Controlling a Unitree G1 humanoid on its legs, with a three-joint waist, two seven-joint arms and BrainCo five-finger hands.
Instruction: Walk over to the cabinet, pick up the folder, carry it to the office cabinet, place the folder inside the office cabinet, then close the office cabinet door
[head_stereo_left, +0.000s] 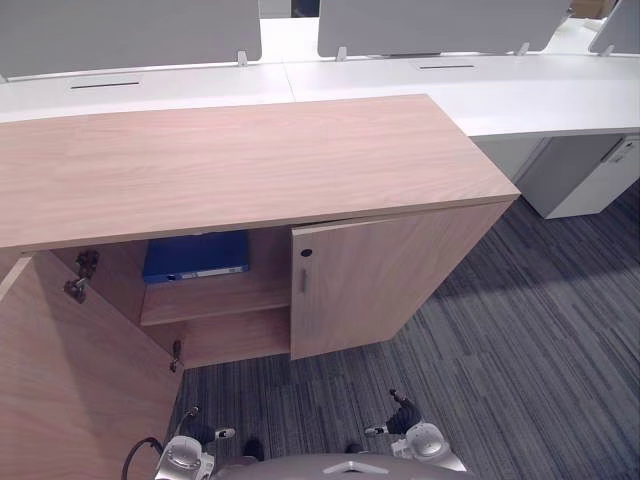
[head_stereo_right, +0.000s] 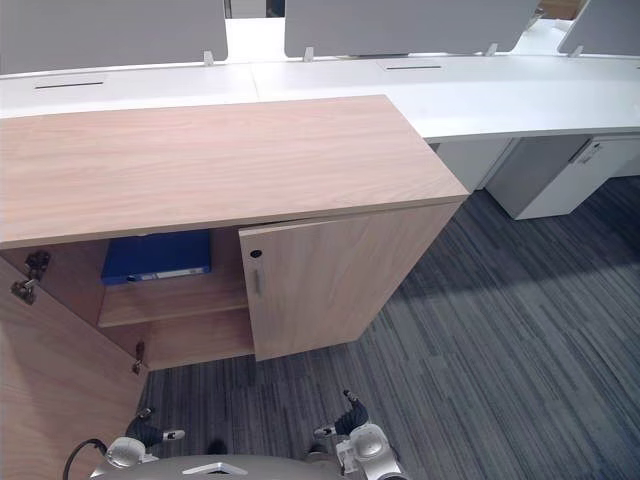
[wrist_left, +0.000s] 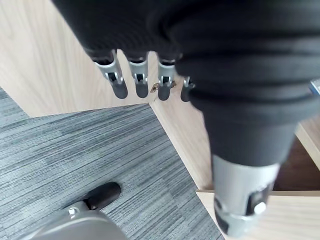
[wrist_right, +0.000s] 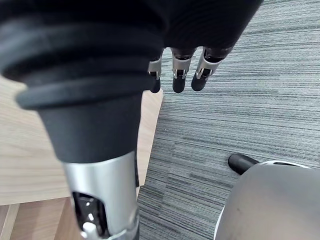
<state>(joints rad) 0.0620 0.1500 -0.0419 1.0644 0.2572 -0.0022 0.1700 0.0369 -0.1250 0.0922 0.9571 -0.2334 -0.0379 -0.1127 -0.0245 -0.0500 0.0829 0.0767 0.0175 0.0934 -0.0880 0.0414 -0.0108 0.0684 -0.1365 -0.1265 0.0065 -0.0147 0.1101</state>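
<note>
A blue folder (head_stereo_left: 195, 257) lies flat on the upper shelf inside the wooden office cabinet (head_stereo_left: 230, 160), in its left half. The cabinet's left door (head_stereo_left: 70, 380) stands swung wide open toward me; the right door (head_stereo_left: 380, 280) is closed. My left hand (wrist_left: 137, 80) hangs beside the open door's edge, above the carpet, its fingers straight and relaxed with nothing in them. My right hand (wrist_right: 179, 75) hangs over the carpet near the cabinet's wood, fingers likewise relaxed and empty. Neither hand touches the folder.
White desks (head_stereo_left: 520, 90) with grey partition screens (head_stereo_left: 430, 22) run behind the cabinet. A white pedestal unit (head_stereo_left: 590, 175) stands under the desk at the right. Grey striped carpet (head_stereo_left: 520, 340) spreads out in front and to the right.
</note>
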